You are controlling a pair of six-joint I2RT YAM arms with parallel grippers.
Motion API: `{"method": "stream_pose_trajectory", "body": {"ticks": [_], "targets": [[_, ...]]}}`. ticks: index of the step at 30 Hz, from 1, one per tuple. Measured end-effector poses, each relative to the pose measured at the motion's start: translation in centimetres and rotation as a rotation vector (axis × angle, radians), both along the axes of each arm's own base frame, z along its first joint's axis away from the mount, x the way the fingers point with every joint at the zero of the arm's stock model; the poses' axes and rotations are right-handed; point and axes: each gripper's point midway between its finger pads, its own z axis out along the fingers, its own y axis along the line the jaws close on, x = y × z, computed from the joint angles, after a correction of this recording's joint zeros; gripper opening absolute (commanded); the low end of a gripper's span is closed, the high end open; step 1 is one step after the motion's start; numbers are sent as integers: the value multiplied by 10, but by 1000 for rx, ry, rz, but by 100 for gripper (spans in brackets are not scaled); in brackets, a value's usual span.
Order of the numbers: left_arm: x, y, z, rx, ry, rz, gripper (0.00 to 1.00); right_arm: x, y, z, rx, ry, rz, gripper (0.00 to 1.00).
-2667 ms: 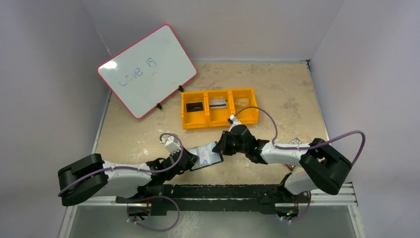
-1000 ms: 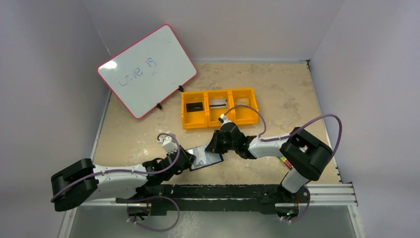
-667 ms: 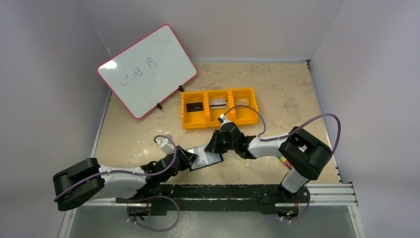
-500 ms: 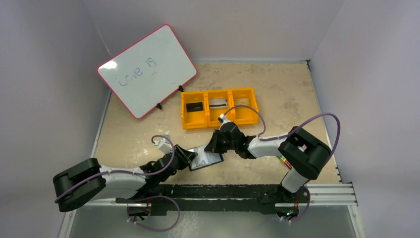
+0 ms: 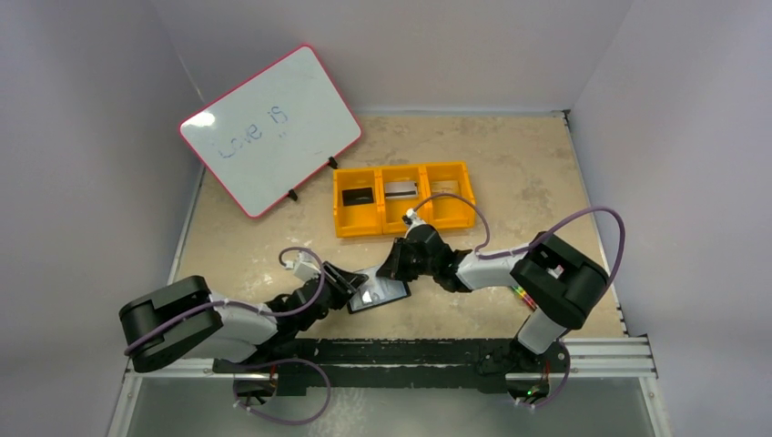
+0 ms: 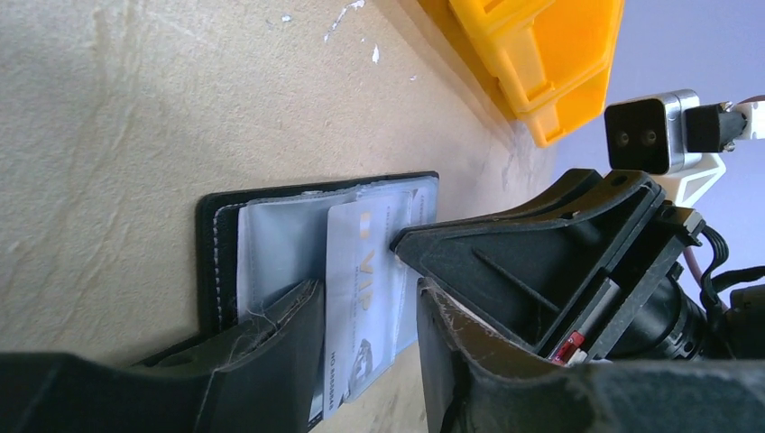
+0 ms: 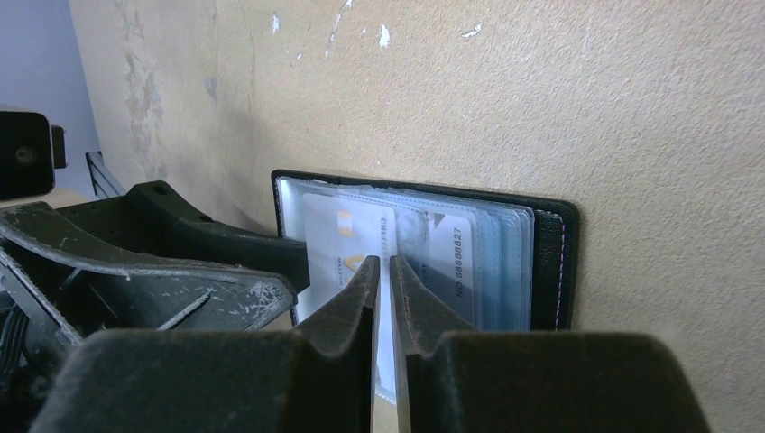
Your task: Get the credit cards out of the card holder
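The black card holder (image 5: 380, 293) lay open on the counter (image 5: 519, 164) in front of the orange tray (image 5: 405, 223). The left gripper (image 6: 365, 347) straddled its near end, jaws parted, seemingly to pull out a card. The right gripper (image 7: 383, 271), nearly closed, touched the pale VIP card (image 7: 329, 239), probably to steady the holder.

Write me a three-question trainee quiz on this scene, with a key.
1. True or false: the holder lies shut.
2. In the top view, which tray compartment has the black card? A left, B middle, C right.
3. Which stand wider apart: left jaws or right jaws?
Key: 1 false; 2 A; 3 left jaws.
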Motion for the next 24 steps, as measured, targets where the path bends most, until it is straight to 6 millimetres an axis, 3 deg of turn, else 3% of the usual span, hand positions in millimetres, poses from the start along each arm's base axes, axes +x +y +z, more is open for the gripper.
{"method": "stream_pose_trajectory", "body": {"ticks": [2,11,24], "targets": [[1,-2,0,-1,10,4,42,0,0,0,2,0,-1,12],[-2,-1,-8,13,40,-1,2,0,2,-1,15,0,-3,11],[-5,12,-1,30,35,18,0,0,2,-2,22,21,-20,11]]}}
